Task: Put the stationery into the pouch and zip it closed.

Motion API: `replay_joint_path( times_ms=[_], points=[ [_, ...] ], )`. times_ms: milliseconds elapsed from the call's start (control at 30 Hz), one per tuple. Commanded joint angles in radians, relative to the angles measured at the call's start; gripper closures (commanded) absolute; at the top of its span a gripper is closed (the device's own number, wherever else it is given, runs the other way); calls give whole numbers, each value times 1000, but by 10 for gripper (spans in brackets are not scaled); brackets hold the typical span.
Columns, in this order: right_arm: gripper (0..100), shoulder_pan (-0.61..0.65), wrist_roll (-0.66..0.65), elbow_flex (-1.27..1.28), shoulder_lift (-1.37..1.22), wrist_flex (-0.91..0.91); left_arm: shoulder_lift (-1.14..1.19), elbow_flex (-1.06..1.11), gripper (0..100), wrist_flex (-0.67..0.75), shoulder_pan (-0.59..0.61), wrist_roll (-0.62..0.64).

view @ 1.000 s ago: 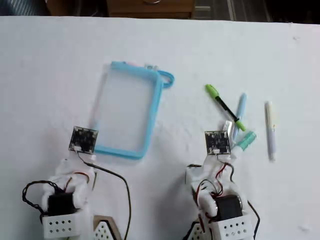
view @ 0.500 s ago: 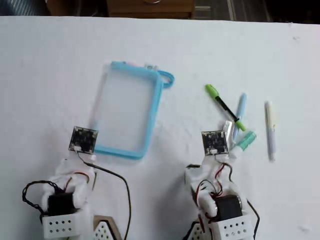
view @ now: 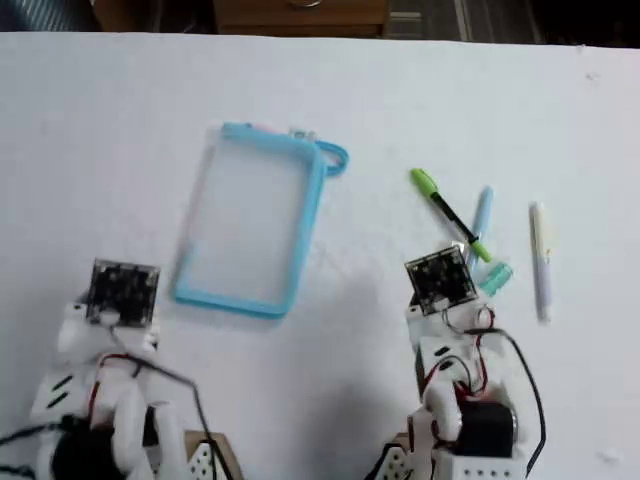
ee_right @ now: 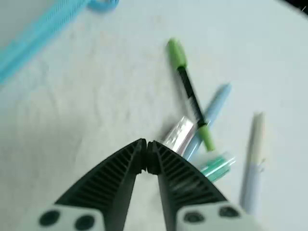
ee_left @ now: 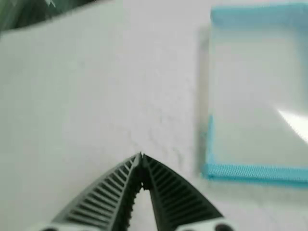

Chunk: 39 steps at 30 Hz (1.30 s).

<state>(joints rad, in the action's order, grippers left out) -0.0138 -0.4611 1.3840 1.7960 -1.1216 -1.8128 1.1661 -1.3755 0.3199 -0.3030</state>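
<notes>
White table [view: 100, 120], wooden furniture [view: 300, 12] beyond at 12 o'clock; blue-rimmed pouch [view: 308, 215] flat mid-table, pens [view: 450, 215] loose at its 3 o'clock. Since a second ago, left gripper [ee_left: 142, 156] back toward 8 o'clock, away from the pouch, right gripper [ee_right: 147, 144] slightly turned; jaws of both pressed together.

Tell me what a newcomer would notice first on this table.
A clear rectangular pouch with a light-blue fabric border lies flat on the white table. To its right a green-capped black pen lies across a pale blue pen, a white-and-lilac pen alongside. The right arm's black ribbed fingers, shut, point at them.
</notes>
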Motion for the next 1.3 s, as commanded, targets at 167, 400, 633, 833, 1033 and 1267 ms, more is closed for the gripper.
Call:
replay_joint_path(
  times_ms=[167, 400, 633, 833, 1033, 1267],
  points=[
    [981, 202, 2, -479, -268, -188, 12, -233, 841, 6, 2, 0],
    [903, 278, 72, -887, -743, -303, 156, -334, 887, 8, 1, 80],
    [744, 282, 394, -1220, -1283, -309, 559, -552, 880, -92, -4, 143],
    [744, 283, 514, -1544, -1761, -309, 688, -574, 883, -167, 1, 138],
    [744, 323, 520, -1878, -2196, -318, 691, -502, 883, -161, 1, 138],
    [744, 354, 520, -2366, -2629, -325, 691, -479, 880, -161, 1, 137]
  ],
)
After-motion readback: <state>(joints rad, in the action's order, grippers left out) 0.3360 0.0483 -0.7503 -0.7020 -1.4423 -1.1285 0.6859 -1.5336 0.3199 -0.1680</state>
